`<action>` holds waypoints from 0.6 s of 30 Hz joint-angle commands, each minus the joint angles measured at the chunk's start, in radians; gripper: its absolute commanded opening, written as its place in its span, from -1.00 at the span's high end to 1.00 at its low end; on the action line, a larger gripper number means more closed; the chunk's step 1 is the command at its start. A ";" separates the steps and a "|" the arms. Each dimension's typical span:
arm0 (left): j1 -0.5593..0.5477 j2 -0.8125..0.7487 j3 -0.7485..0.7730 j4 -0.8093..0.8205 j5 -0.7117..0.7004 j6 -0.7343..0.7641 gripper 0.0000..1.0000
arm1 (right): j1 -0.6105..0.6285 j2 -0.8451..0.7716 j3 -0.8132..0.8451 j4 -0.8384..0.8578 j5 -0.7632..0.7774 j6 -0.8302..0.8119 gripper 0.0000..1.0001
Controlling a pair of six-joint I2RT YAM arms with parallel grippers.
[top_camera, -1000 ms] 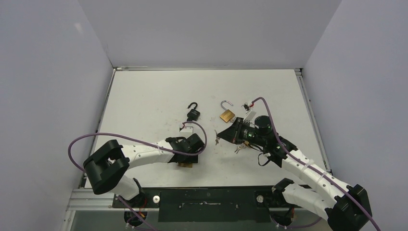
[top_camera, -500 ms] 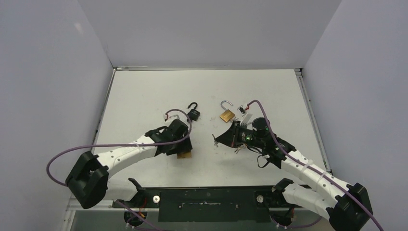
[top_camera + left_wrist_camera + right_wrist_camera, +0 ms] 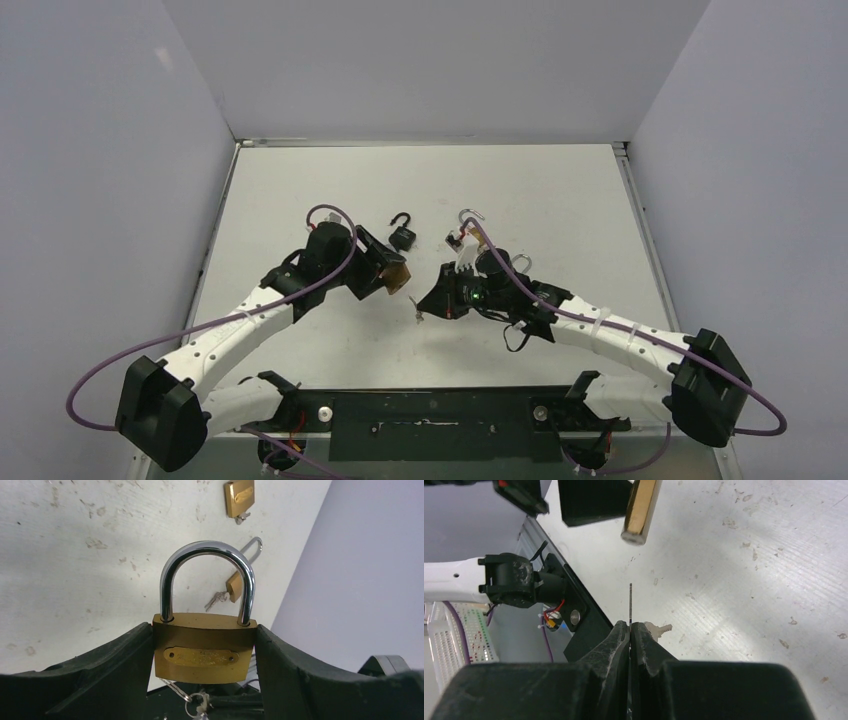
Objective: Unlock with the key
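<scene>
My left gripper (image 3: 204, 630) is shut on a brass padlock (image 3: 205, 650) with a chrome shackle (image 3: 207, 550) that sits closed. It holds the padlock off the table, body between both fingers. From above, the padlock (image 3: 397, 277) hangs left of centre at my left gripper (image 3: 388, 270). My right gripper (image 3: 630, 626) is shut on a key (image 3: 630, 602), seen edge-on as a thin blade pointing at the padlock's underside (image 3: 640, 510). A spare key (image 3: 659, 628) dangles beside the fingers. From above, my right gripper (image 3: 432, 296) is just right of the padlock, a short gap apart.
A black padlock (image 3: 402, 236) with its shackle open lies behind the grippers. A small brass padlock (image 3: 234, 586) with an open shackle and keys lies on the table, another brass one (image 3: 239, 497) farther off. Grey walls enclose the table.
My left arm has lifted the brass padlock off the table and carried it back and toward the centre. My right gripper has moved left with the key, closing on the padlock.
</scene>
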State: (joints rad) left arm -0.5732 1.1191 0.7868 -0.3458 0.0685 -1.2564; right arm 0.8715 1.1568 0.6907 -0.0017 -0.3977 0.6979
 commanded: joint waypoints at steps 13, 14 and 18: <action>0.006 -0.057 -0.041 0.197 0.133 -0.165 0.55 | 0.006 0.088 0.106 0.056 0.044 -0.019 1.00; 0.006 -0.056 -0.043 0.200 0.130 -0.168 0.55 | 0.007 0.091 0.108 0.052 0.042 -0.018 1.00; 0.006 -0.057 -0.041 0.204 0.131 -0.174 0.55 | 0.007 0.100 0.114 0.042 0.043 -0.018 1.00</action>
State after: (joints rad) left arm -0.5720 1.1084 0.7174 -0.2783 0.1616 -1.3949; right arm 0.8722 1.2488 0.7536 -0.0017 -0.3565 0.6918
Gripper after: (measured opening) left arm 0.650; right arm 0.028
